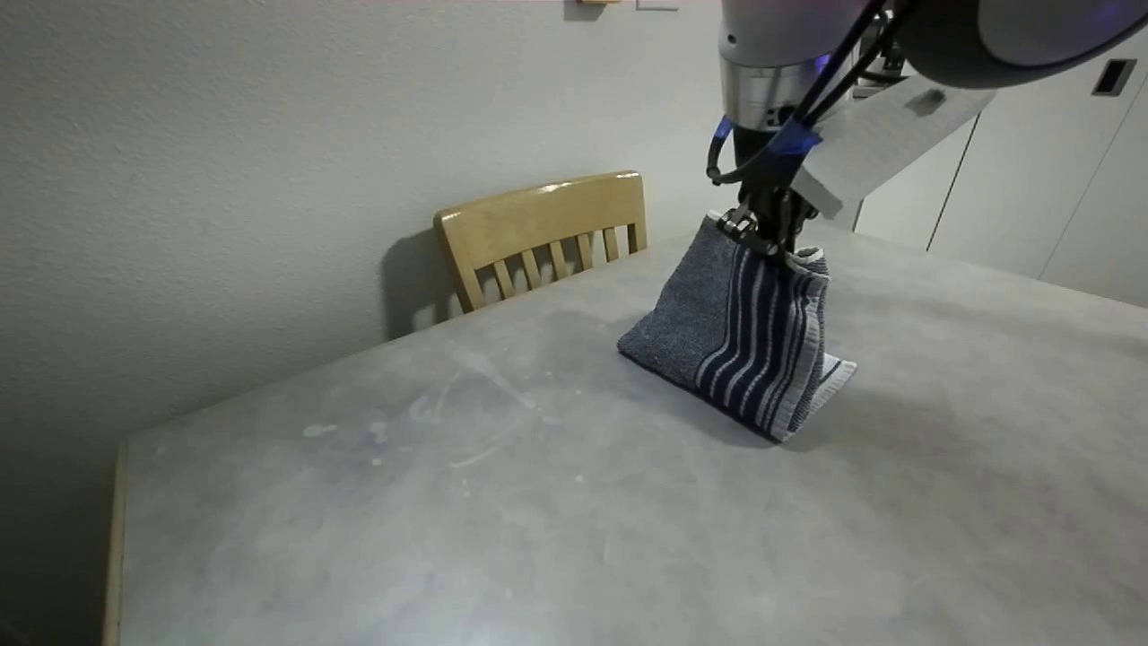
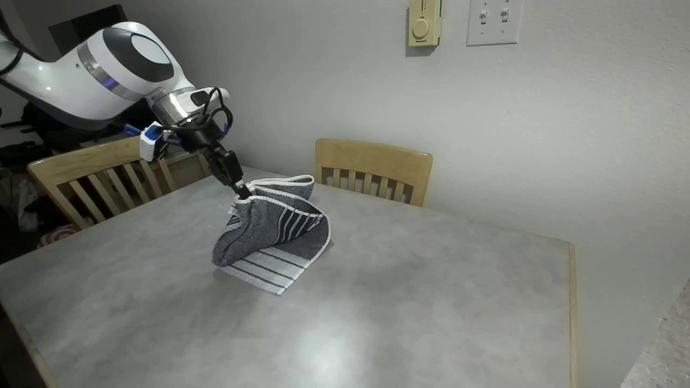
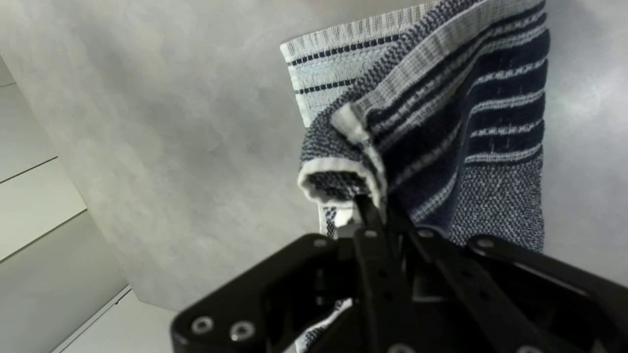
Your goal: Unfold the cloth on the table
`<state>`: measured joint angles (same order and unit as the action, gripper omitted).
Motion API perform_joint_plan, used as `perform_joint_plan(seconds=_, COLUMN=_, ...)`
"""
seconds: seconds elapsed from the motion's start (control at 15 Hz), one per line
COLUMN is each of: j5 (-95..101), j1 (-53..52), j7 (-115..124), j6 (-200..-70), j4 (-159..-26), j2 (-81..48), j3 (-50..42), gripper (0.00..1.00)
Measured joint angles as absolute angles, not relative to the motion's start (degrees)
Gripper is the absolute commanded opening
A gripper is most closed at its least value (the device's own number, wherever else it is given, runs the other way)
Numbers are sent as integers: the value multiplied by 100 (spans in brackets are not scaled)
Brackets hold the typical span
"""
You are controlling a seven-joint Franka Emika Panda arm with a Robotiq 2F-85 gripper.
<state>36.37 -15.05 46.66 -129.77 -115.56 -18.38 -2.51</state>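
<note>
Wrist view: gripper (image 3: 383, 211) pinching the striped cloth (image 3: 444, 132)
Fingers (image 3: 365, 208) clamp its raised edge; lower folds rest on the table (image 3: 206, 127).

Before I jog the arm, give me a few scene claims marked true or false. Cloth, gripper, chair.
1. The gripper is shut on the cloth. True.
2. The cloth lies flat, fully unfolded. False: it is folded over, with part of it raised off the table.
3. Part of the cloth rests on the table. True.
4. The cloth is one plain colour throughout. False: it is clearly striped.
5. A wooden slat-back chair shows beside the table in both exterior views. True.
</note>
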Motion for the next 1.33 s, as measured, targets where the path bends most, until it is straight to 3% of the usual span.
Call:
perform_joint_plan(seconds=0.47, j5=3350, j1=-880, j7=4276, j6=-13122, j4=-11653, j2=-1849, j3=-415, gripper=2)
perform_joint_plan(seconds=0.8, j5=1729, j1=193, j7=2024, j6=-13609, j4=-11517, j2=-2430, j3=-224, gripper=2)
perform_joint_plan(seconds=1.07, j5=631, j1=494, j7=395, j6=-13229, j4=-10830, j2=-3366, j3=-159, gripper=2)
perform_joint_plan(seconds=1.13, j5=536, j1=496, j7=182, j6=-12990, j4=-10607, j2=-3554, j3=-157, gripper=25)
perform_joint_plan(seconds=1.33, j5=517, j1=456, j7=51, j6=-12263, j4=-9989, j2=-3877, j3=-167, gripper=47)
